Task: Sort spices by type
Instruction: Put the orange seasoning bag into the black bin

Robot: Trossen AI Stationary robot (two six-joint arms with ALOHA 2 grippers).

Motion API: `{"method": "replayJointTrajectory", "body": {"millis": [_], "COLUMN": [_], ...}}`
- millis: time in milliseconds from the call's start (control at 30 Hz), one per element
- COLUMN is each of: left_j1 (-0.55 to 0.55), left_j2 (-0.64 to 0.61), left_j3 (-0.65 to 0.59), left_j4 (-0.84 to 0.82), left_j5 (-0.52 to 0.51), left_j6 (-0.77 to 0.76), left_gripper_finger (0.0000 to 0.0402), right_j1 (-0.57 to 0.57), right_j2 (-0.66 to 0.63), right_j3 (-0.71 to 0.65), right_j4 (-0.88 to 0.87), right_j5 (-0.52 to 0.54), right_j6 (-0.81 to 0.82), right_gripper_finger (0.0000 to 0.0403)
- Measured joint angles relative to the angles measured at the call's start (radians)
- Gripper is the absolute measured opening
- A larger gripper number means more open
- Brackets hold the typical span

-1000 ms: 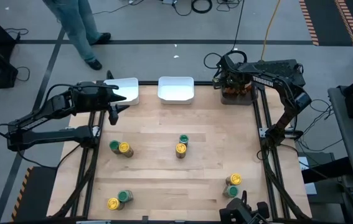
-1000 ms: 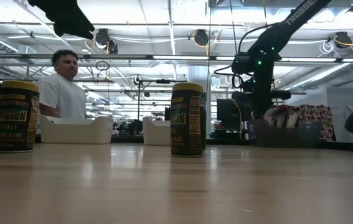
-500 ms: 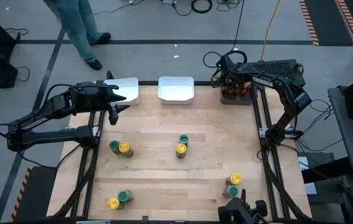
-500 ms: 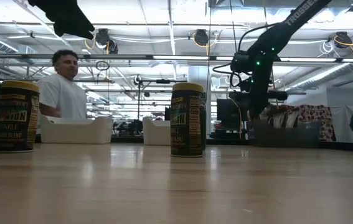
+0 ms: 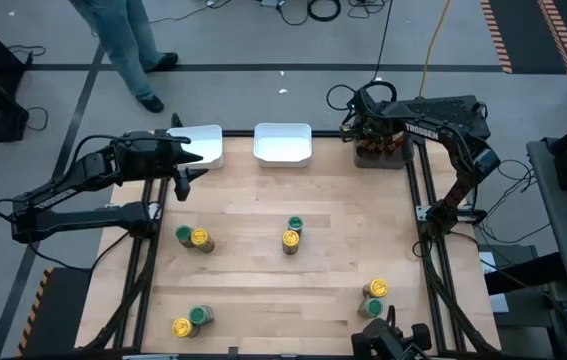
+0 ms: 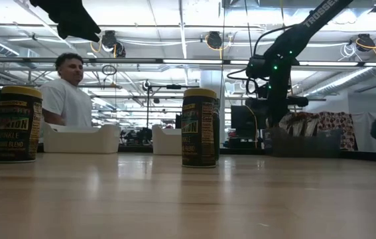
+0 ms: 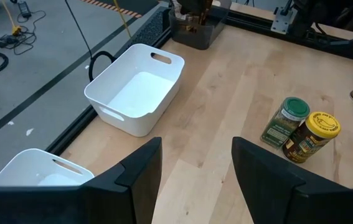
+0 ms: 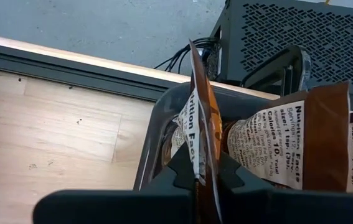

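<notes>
Your right gripper [image 8: 196, 177] has its jaws pinched tight on a thin brown-orange spice packet [image 8: 200, 121], standing in the dark bin [image 8: 154, 140] beneath them. Next, probably open the jaws and let it go. Left gripper [image 7: 195, 168] waits, jaws half-wide, empty.

Grey floor [image 5: 263, 40] with loose cables [image 5: 323, 10] — bright ceiling lights [image 6: 194, 61] overhead

two matte black jointed arms, white "trossen" lettering on one link, small green indicator light
</notes>
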Motion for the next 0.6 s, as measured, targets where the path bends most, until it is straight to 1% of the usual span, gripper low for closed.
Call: {"method": "replayJointTrajectory", "body": {"millis": [200,400,600], "left_j1": [0.000,0.000,0.000], "left_j2": [0.000,0.000,0.000], "left_j3": [0.000,0.000,0.000], "left_j4": [0.000,0.000,0.000], "left_j5": [0.000,0.000,0.000], "left_j6": [0.000,0.000,0.001], "left_gripper_finger": [0.0199,0.0199,0.0199], "right_j1": [0.000,0.000,0.000], "right_j2": [0.000,0.000,0.000], "right_j3": [-0.008,-0.043,-0.056], "right_j4": [0.020,0.064,0.061], "right_j5": [0.004,-0.023,-0.022], "right_j6": [0.003,0.011,0.011], "right_gripper_finger": [0.0000,0.0000,0.0000]}}
